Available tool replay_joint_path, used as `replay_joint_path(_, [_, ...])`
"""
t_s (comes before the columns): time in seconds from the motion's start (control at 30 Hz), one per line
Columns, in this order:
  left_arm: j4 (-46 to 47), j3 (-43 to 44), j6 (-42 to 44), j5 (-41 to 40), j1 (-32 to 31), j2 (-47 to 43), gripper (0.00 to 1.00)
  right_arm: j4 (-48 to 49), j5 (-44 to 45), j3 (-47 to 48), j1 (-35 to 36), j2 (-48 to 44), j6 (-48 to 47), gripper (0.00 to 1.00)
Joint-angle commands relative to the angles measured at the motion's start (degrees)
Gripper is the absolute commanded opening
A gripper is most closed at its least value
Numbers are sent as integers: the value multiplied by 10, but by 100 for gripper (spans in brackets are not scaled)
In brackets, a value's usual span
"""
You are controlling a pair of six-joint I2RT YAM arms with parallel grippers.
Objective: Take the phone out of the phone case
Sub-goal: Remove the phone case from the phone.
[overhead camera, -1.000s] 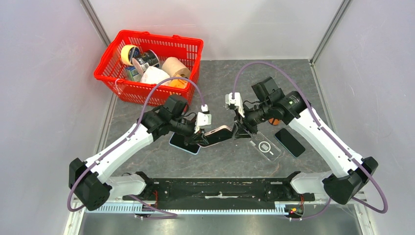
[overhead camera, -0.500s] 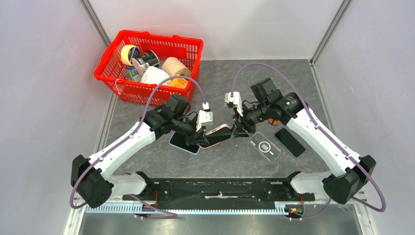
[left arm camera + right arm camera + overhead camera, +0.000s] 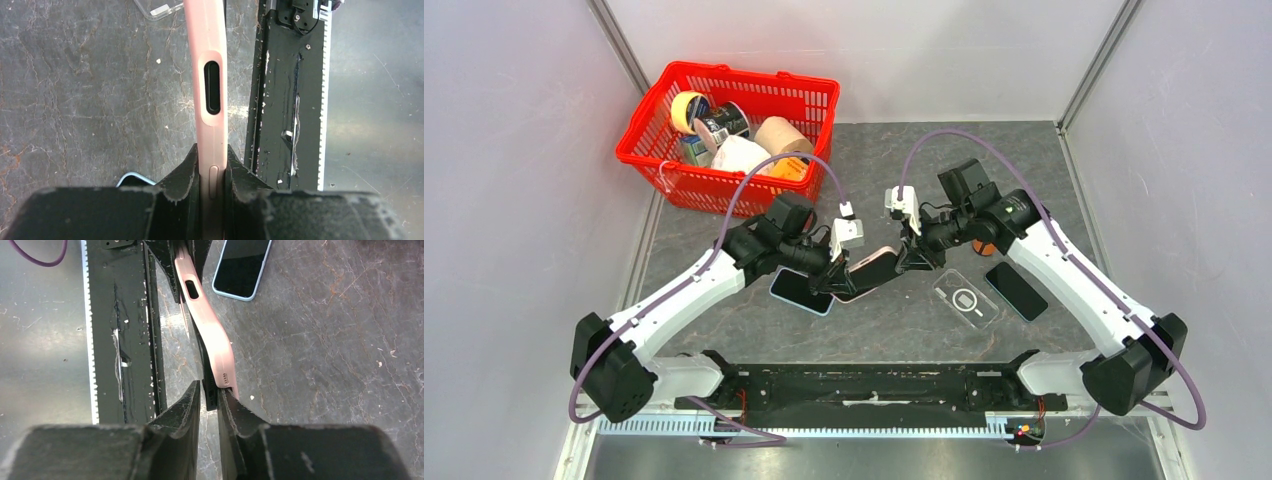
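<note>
**Phone removal, mid-peel.** The pink silicone phone case is held edge-up above the grey stone-patterned table, between the two arms. The left gripper is clamped narrowly on one end of the case. The right gripper is set narrow at the opposite end, where the pink lip bows away from the dark phone inside. Whether its pads bear on the phone or the lip cannot be told. Judged stage: one end appears started, but the phone sits seated along most of the case, so extraction is not yet done. Lying by are a clear plastic case, a bare black phone, a blue-rimmed phone and a red plastic basket
</note>
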Motion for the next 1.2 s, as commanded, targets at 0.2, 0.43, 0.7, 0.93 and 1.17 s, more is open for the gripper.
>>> replay_joint_path(0.2, [247, 26, -75, -58, 34, -22, 2, -40, -86, -21, 19, 10, -27, 18])
replay_joint_path(0.43, [266, 27, -86, -107, 40, -19, 2, -67, -97, -24, 19, 20, -41, 16])
replay_joint_path(0.7, [285, 23, -88, -141, 43, -22, 2, -91, -123, -16, 19, 45, -54, 25])
replay_joint_path(0.93, [304, 25, -108, -125, 43, -17, 2, -114, -163, 9, 19, 84, -67, 31])
replay_joint_path(1.17, [325, 25, -130, -163, 44, -12, 2, -120, -192, 5, 19, 97, -76, 32])
